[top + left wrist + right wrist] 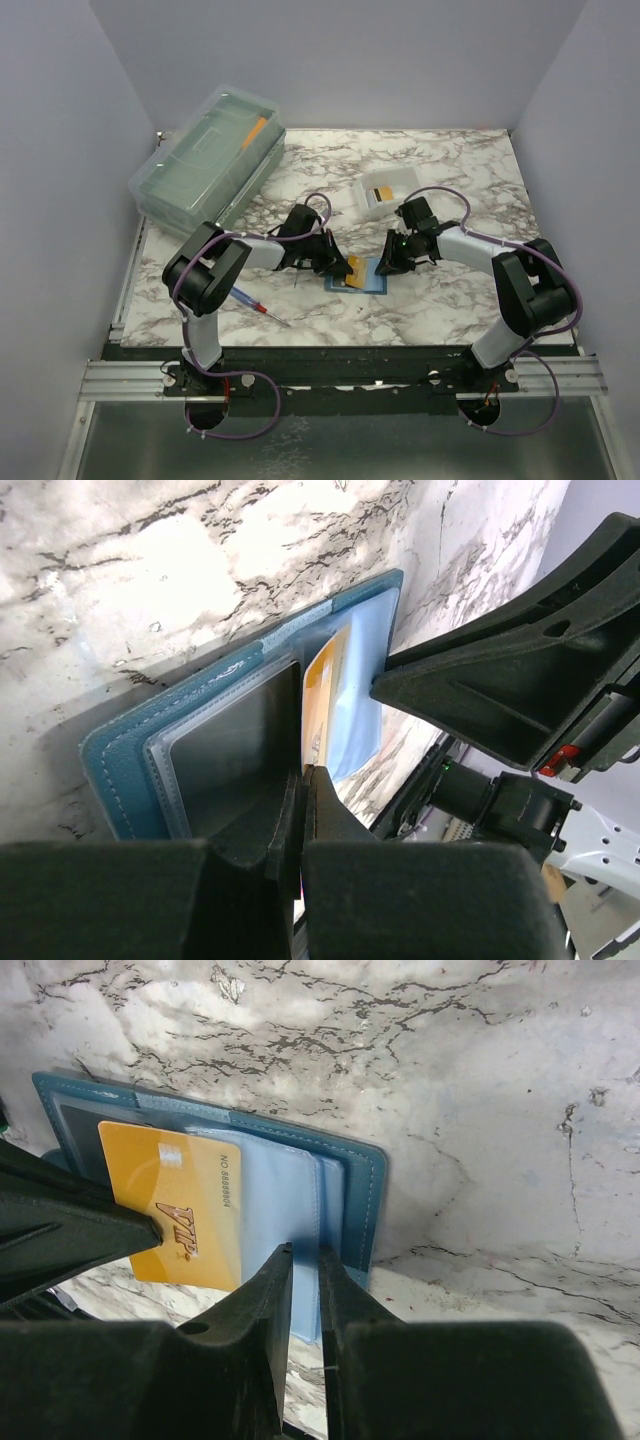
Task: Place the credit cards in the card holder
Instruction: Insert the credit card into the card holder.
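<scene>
The teal-blue card holder (372,278) lies open on the marble table between my two grippers. My left gripper (303,778) is shut on the edge of a yellow-gold credit card (322,705) and holds it on edge against the holder's inner slots (230,730). In the right wrist view the card (180,1210) lies partly over the holder (350,1185). My right gripper (303,1258) is shut on the holder's light-blue inner flap (275,1195) at its near edge. Further cards, one with a dark stripe, lie in the tray (383,192).
A small translucent white tray (398,180) stands behind the right gripper. A big clear lidded box (205,165) sits at the back left. A blue and red pen-like tool (258,304) lies front left. Both arms crowd the table's middle.
</scene>
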{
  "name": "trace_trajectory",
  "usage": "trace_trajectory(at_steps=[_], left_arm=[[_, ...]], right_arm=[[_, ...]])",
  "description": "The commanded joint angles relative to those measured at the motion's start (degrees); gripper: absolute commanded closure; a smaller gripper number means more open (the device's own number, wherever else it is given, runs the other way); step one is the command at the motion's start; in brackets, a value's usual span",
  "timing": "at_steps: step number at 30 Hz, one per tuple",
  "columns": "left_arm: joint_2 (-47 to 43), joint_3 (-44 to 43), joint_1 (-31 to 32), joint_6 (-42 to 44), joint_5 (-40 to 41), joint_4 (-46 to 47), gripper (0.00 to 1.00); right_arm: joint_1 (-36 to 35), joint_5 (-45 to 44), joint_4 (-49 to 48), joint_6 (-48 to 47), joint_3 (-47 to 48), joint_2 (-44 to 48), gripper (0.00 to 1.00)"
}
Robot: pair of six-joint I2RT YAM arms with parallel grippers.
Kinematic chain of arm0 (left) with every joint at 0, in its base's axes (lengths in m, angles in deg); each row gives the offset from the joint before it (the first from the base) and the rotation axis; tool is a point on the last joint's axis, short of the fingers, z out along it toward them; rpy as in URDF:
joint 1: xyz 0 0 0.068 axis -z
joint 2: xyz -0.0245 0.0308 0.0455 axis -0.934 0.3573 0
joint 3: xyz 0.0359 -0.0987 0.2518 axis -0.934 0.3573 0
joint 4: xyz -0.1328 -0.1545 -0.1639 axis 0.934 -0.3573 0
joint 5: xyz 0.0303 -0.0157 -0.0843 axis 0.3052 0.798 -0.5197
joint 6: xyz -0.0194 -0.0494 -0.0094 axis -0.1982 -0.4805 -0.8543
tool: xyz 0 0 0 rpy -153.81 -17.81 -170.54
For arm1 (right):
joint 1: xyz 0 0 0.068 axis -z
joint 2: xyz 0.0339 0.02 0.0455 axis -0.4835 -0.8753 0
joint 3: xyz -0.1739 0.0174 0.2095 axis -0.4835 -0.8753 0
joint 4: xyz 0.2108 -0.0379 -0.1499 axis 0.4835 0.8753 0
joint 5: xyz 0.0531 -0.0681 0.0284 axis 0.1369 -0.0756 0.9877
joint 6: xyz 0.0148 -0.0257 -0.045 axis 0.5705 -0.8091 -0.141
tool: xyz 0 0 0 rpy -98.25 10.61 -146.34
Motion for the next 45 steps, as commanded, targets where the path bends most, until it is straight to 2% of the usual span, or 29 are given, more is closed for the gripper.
trace_trajectory(at_steps=[1,9,17,25,30,34,39,43,45], left_arm=[[-0.1,1.3,0.7,-1.4,7.1,3.3,1.00],[1.4,0.0,-0.9,0.3,4.3,3.9,1.00],[3.0,-3.8,-1.1,7.1,0.7,-1.9,1.00],[3.9,-7.3,-0.3,15.8,2.6,-9.7,1.00],[3.4,-7.7,0.6,19.1,3.9,-10.8,1.00],[3.5,-6.9,0.7,17.1,1.1,-7.6,1.00],[3.3,-3.4,0.7,12.8,-0.7,1.8,1.00],[1.7,-1.2,0.7,13.3,3.6,3.4,1.00],[0.3,-1.3,0.7,14.4,6.5,0.5,1.00]], right_arm=[[-1.1,-0.8,-0.1,0.2,-3.3,-3.2,0.82],[-1.1,-1.1,0.7,-0.2,-3.0,-2.8,0.82],[-1.2,-0.9,0.7,-0.7,-2.7,-3.1,0.82],[-1.2,-0.4,0.2,-0.9,-2.6,-3.7,0.82],[-1.2,-0.2,0.1,-1.1,-2.7,-3.6,0.82],[-1.2,-0.1,0.0,-1.3,-2.8,-3.8,0.82],[-1.2,0.3,-0.4,-1.2,-3.0,-4.1,0.82],[-1.2,0.4,-0.3,-1.3,-2.8,-3.9,0.83],[-1.2,0.4,-0.2,-1.4,-2.7,-4.0,0.83]])
